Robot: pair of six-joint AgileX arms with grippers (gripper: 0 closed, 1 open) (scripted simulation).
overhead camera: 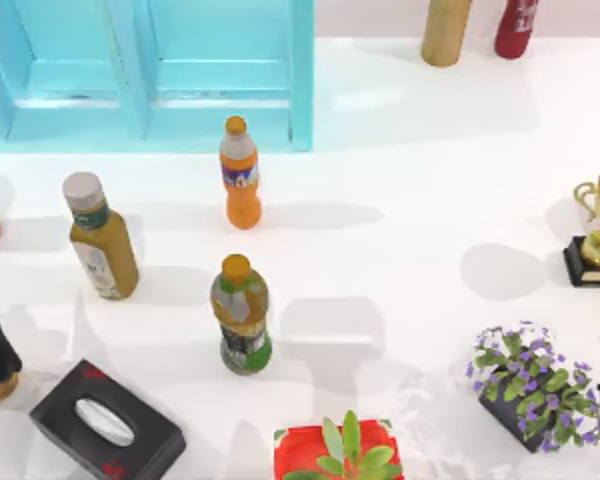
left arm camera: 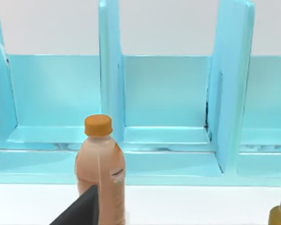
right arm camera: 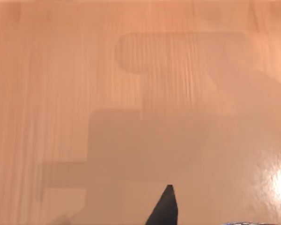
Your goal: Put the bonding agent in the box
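The light-blue divided box stands at the far left of the white tabletop, compartments facing near, ready to be filled. A tall orange soda bottle stands upright just before it. I cannot tell where the bonding agent is, nor how open the left hand or right hand is.

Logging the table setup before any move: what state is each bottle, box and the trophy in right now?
blue box: open on top, no lid.
orange soda bottle: upright, cap on.
grey-capped yellow bottle: upright, cap on.
green-labelled bottle: upright, orange cap on.
black tissue box: lying flat, slot facing up.
trophy: upright on its base.
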